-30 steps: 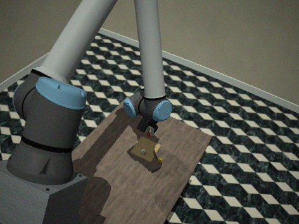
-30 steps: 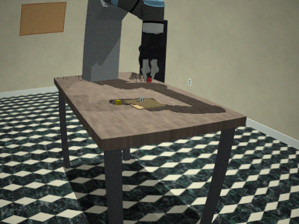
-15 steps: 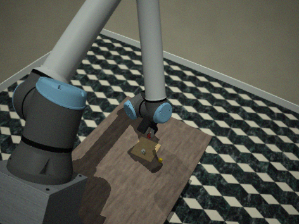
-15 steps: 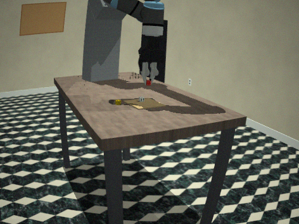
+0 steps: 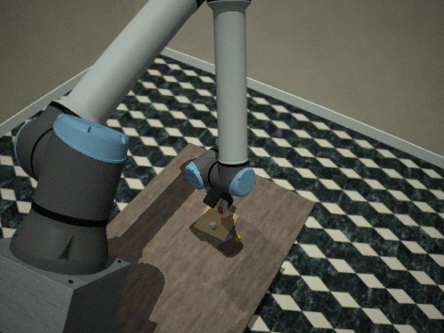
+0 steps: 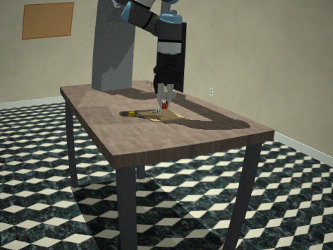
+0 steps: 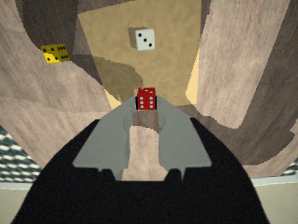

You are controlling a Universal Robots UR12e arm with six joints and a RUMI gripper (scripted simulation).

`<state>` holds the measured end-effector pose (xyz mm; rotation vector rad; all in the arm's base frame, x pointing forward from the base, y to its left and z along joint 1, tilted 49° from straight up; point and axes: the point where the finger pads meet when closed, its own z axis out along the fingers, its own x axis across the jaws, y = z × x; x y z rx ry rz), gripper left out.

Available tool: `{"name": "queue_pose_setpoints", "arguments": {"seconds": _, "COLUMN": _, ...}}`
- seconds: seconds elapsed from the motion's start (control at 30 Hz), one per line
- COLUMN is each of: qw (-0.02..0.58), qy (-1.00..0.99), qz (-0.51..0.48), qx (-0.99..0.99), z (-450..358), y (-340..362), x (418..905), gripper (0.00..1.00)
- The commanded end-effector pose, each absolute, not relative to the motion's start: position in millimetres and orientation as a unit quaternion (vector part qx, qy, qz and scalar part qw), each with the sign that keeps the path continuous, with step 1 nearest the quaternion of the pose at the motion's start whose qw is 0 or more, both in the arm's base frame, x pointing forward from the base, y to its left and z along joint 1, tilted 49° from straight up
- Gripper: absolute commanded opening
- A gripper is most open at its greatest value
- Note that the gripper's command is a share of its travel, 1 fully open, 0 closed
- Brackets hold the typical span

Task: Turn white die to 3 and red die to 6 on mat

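Your claw (image 7: 146, 102) is clamped on the red die (image 7: 146, 97), holding it low over the near edge of the tan mat (image 7: 170, 55). Beyond the claw, the white die (image 7: 144, 39) sits on the mat showing three pips. The yellow die (image 7: 55, 53) rests off the mat on the tabletop (image 7: 235, 65), beyond the claw to the left.

The bench (image 6: 106, 134) has a brown wood-grain top with a matt finish, and the mat (image 7: 165, 60) on it looks like flat tan paper or card, smooth and dull. The red die (image 7: 146, 98), white die (image 7: 144, 39) and yellow die (image 7: 55, 53) look like smooth hard plastic. The gripper (image 7: 146, 106) has plain matt grey jaws on a black body.
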<state>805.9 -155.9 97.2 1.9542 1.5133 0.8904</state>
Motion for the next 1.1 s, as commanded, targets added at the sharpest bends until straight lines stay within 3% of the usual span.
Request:
{"name": "queue_pose_setpoints", "arguments": {"seconds": 0.0, "qw": 0.255, "qy": 0.557, "qz": 0.328, "qx": 0.719, "z": 84.7, "y": -156.2, "x": 821.9, "gripper": 0.03}}
{"name": "queue_pose_setpoints", "arguments": {"seconds": 1.07, "qw": 0.255, "qy": 0.557, "qz": 0.328, "qx": 0.719, "z": 79.5, "y": -156.2, "x": 827.9, "gripper": 0.03}}
